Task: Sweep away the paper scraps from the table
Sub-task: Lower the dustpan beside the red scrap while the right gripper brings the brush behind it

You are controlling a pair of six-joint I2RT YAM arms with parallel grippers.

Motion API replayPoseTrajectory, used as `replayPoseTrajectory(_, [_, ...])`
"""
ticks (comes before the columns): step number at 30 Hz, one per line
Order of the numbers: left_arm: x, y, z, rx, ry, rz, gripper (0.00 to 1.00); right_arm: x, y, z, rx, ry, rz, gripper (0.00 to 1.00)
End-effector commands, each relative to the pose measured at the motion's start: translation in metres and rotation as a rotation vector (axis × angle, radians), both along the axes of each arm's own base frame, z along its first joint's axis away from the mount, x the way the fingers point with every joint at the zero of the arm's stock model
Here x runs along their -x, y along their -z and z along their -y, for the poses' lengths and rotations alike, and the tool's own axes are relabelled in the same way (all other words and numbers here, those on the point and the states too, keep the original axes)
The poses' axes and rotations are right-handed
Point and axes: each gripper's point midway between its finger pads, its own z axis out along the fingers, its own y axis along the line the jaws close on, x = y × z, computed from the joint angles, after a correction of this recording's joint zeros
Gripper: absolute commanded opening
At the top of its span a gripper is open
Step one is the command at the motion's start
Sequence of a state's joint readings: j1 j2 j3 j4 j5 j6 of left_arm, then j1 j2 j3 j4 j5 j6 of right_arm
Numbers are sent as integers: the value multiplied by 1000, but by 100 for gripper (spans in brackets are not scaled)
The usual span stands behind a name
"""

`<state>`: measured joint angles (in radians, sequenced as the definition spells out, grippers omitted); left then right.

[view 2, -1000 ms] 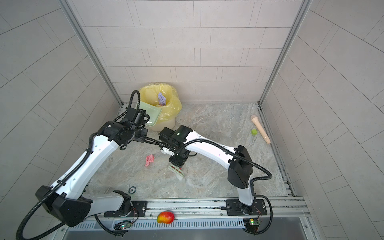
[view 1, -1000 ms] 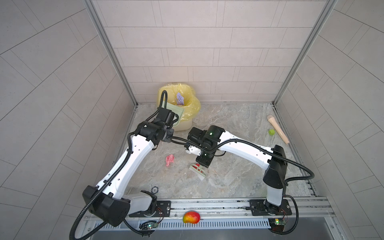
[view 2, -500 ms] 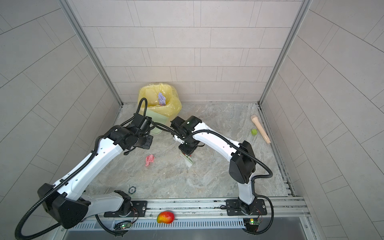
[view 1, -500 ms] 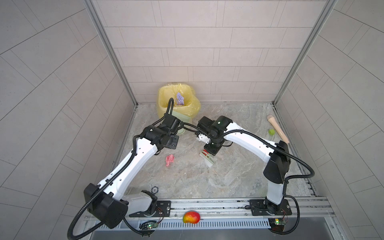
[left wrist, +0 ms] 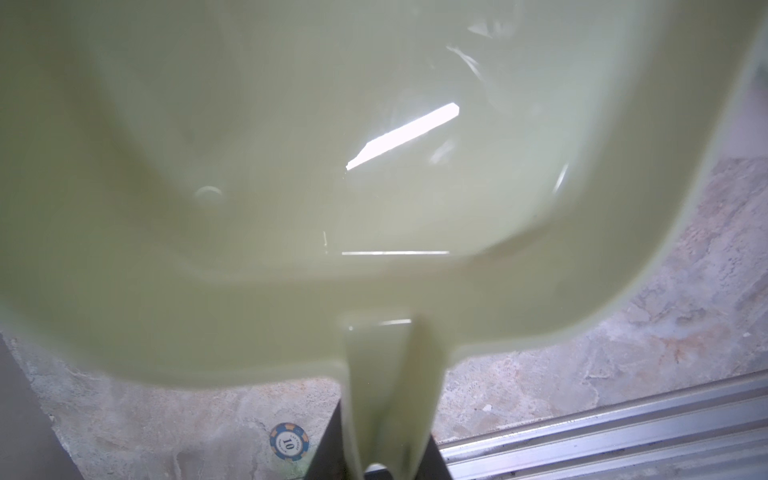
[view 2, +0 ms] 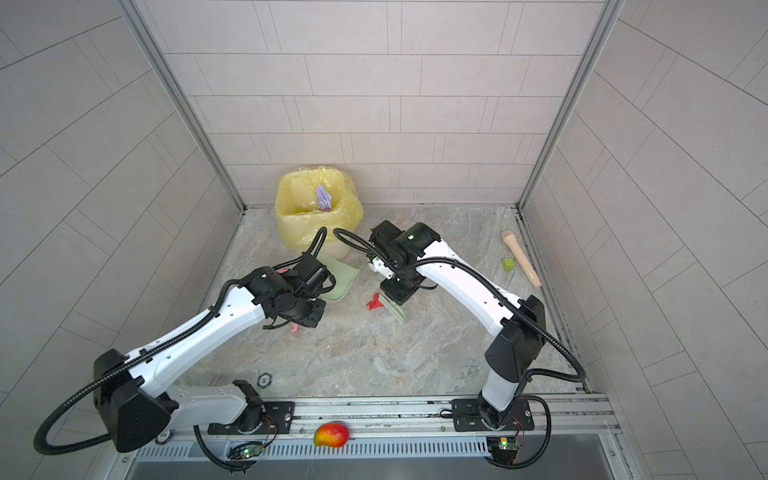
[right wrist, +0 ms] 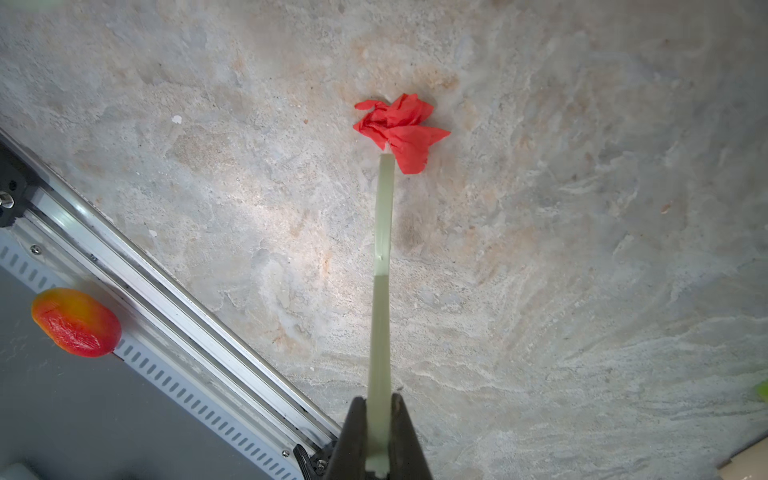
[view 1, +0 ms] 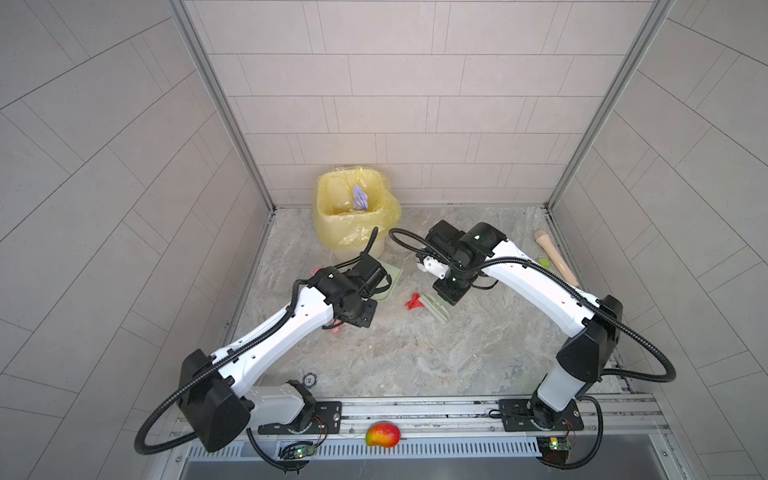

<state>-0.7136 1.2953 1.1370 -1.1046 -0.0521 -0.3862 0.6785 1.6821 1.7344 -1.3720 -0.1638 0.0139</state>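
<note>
A red paper scrap [view 1: 414, 302] [view 2: 375, 302] [right wrist: 399, 129] lies mid-table [view 1: 415, 357], touching the tip of a pale green brush [view 1: 437, 308] [right wrist: 382, 249]. My right gripper [right wrist: 379, 405] is shut on the brush's handle. A pale green dustpan [view 1: 391, 275] [view 2: 341, 277] [left wrist: 291, 166] is in the air in front of the bin, and my left gripper [left wrist: 384, 451] is shut on its handle. A pink scrap [view 1: 338, 328] [view 2: 294, 328] peeks out from under the left wrist. One lavender scrap [view 1: 360, 198] sits inside the yellow-lined bin [view 1: 332, 224].
At the right edge lie a small green cube [view 2: 507, 264] and a wooden stick [view 2: 521, 259]. A poker chip [view 1: 308, 379] [left wrist: 289, 441] sits near the left arm's base. A mango [view 1: 382, 434] [right wrist: 77, 322] rests on the front rail.
The left arm has brought the dustpan down from over the bin toward the table. The right arm has carried the brush back and to the right, the red scrap staying at its tip.
</note>
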Motion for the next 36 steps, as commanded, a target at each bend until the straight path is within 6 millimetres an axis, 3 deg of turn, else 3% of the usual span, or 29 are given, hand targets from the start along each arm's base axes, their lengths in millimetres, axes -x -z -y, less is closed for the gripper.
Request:
replayPoseTrajectory(1, [20, 15, 1, -19, -33, -90, 0, -1, -4, 27, 69, 26, 9, 0])
replayPoseTrajectory(6, [44, 35, 14, -37, 23, -199, 0, -20, -6, 35, 95, 63, 57, 0])
replayPoseTrajectory(14, [84, 66, 27, -31, 85, -333, 0, -53, -3, 18, 99, 65, 102, 0])
replayPoseTrajectory(20, [88, 82, 32, -35, 119, -385, 0, -72, 2, 7, 122, 41, 113, 0])
replayPoseTrajectory(24, [81, 91, 41, -25, 135, -374, 0, -81, 7, -1, 131, 23, 109, 0])
replayPoseTrajectory(36, [72, 110, 46, -21, 154, -378, 0, -84, 23, -17, 164, -23, 77, 0])
